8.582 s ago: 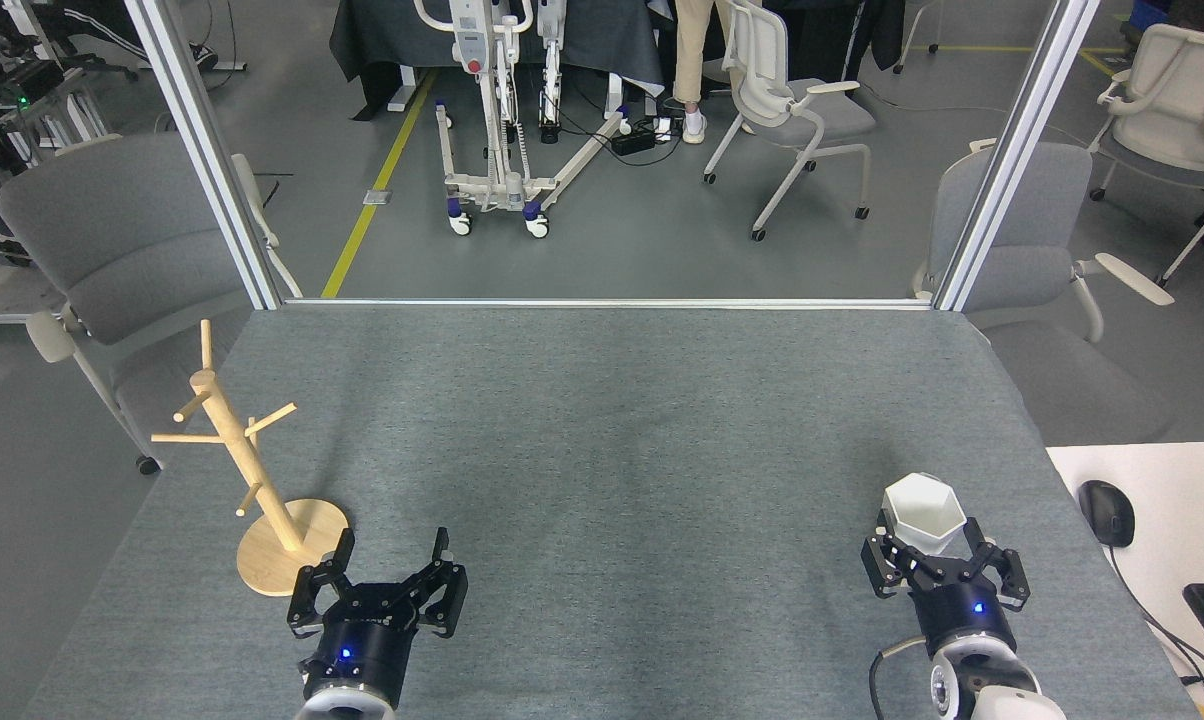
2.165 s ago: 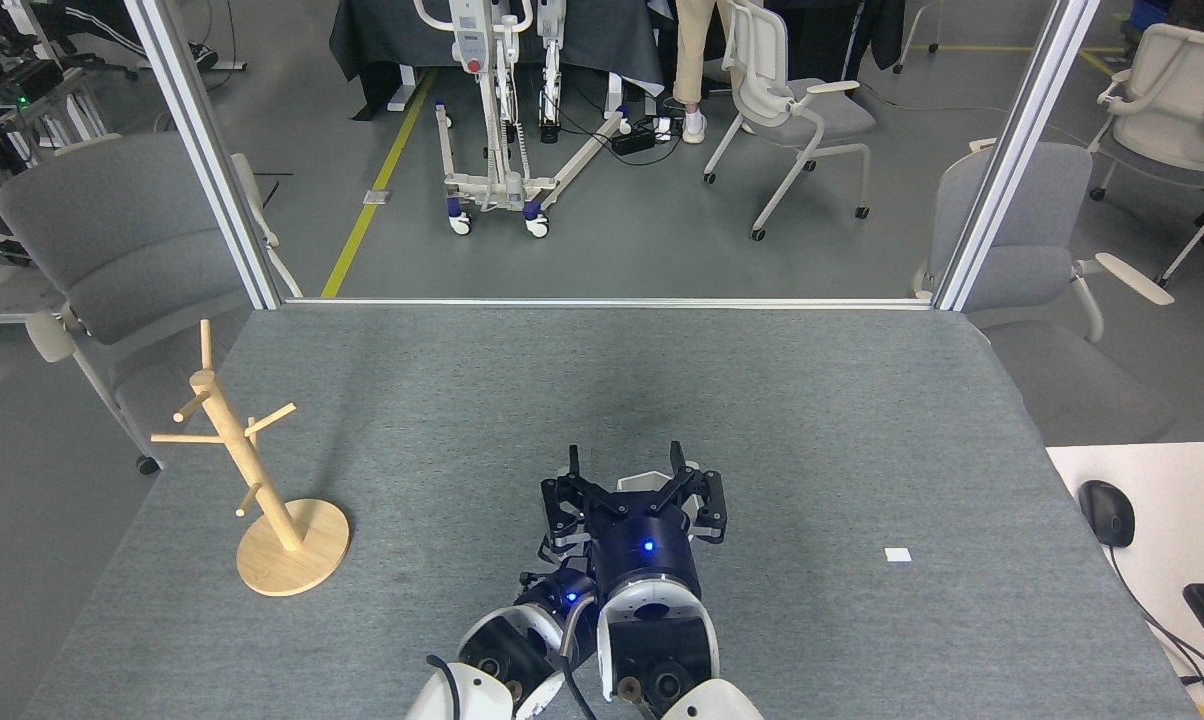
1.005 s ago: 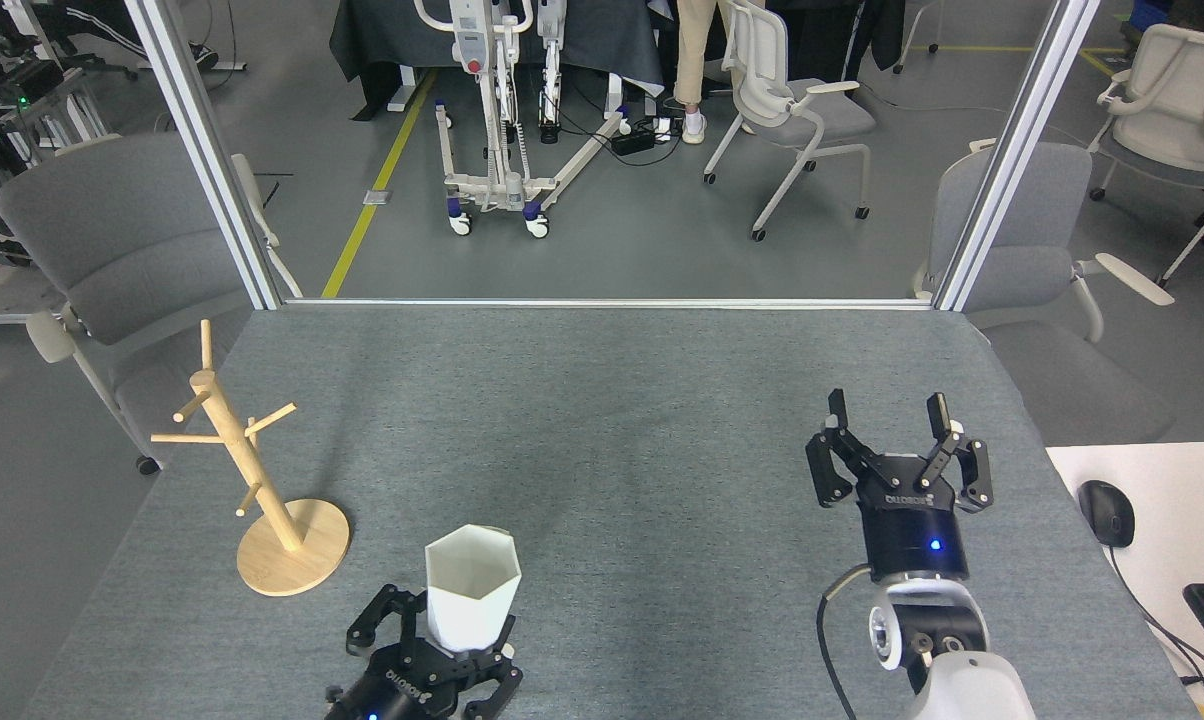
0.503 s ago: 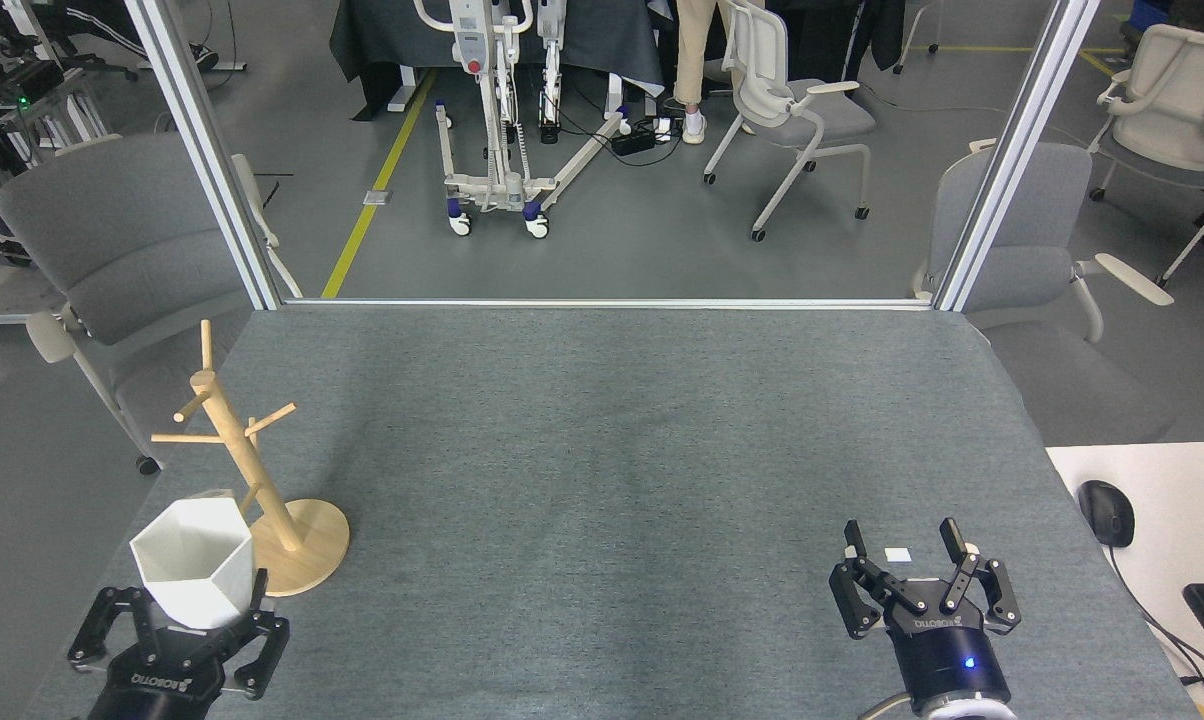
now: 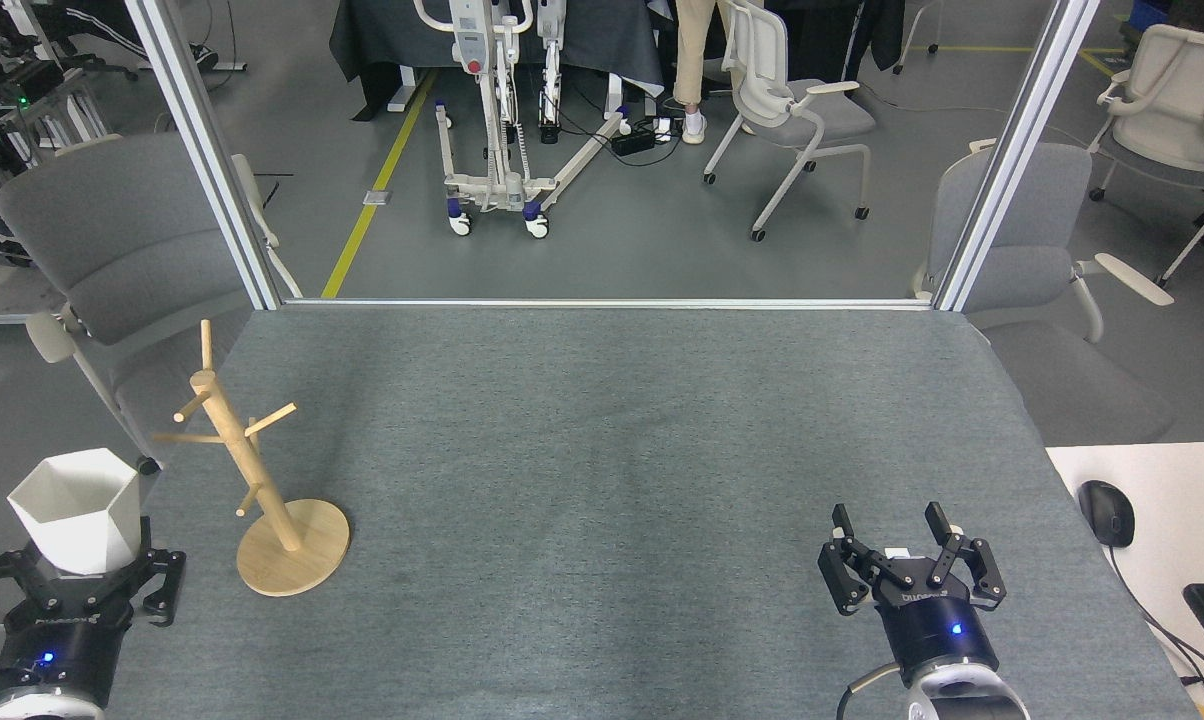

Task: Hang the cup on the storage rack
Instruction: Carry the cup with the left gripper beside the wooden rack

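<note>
— Swung further left since half a second back: left gripper (image 5: pixel 67 578) now off the table's left edge, carrying the white faceted cup (image 5: pixel 74 511) out past the wooden mug tree (image 5: pixel 252 470).
— Why so far out?
— Probably to line up with the long peg (image 5: pixel 184 438) pointing left, so as to approach it end-on. Just a guess.
— Grip?
— Pinching the cup low on its body, mouth up and tipped slightly toward the rack. Handle tab hidden, so no telling which way the hole faces.
— Touching the rack?
— No, clearly apart, left of the post and above the level of the round base (image 5: pixel 314 560).
— Right gripper (image 5: pixel 910 560)?
— Spread wide, holding nothing, hovering near the table's front right, well out of the way. Small white scrap (image 5: pixel 897 552) between its fingers on the gray mat (image 5: pixel 602 440).
</note>
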{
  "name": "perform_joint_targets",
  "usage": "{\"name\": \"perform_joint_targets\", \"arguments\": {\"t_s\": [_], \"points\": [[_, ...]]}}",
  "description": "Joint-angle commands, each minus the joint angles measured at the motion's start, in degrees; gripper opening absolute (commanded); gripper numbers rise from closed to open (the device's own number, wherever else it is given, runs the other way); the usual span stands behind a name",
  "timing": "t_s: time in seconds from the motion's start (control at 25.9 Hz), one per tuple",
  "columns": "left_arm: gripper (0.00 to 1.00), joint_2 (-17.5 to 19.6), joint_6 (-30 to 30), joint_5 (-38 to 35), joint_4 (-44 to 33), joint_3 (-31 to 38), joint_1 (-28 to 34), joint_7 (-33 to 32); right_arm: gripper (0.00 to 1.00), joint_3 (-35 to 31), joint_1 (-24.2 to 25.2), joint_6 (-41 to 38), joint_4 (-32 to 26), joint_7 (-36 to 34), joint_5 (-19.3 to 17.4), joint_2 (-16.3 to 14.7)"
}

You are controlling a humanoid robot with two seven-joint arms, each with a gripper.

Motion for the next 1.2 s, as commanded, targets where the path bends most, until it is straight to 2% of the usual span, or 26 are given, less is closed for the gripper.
{"name": "perform_joint_targets", "arguments": {"t_s": [0.0, 0.35, 1.16], "points": [[0.00, 0.49, 0.51, -0.95, 2.68, 0.03, -2.80, -0.59, 1.00, 0.19, -1.01, -0.09, 0.61, 0.17, 0.00, -0.01], [0.00, -0.04, 0.60, -5.08, 6.73, -0.05, -7.99, -1.82, 1.00, 0.19, -0.93, -0.09, 0.61, -0.18, 0.00, 0.87], [0.00, -0.57, 0.69, -7.80, 7.25, -4.54, -8.08, -1.82, 1.00, 0.10, -1.37, 0.00, 1.31, -0.18, -0.09, 1.05]]}}
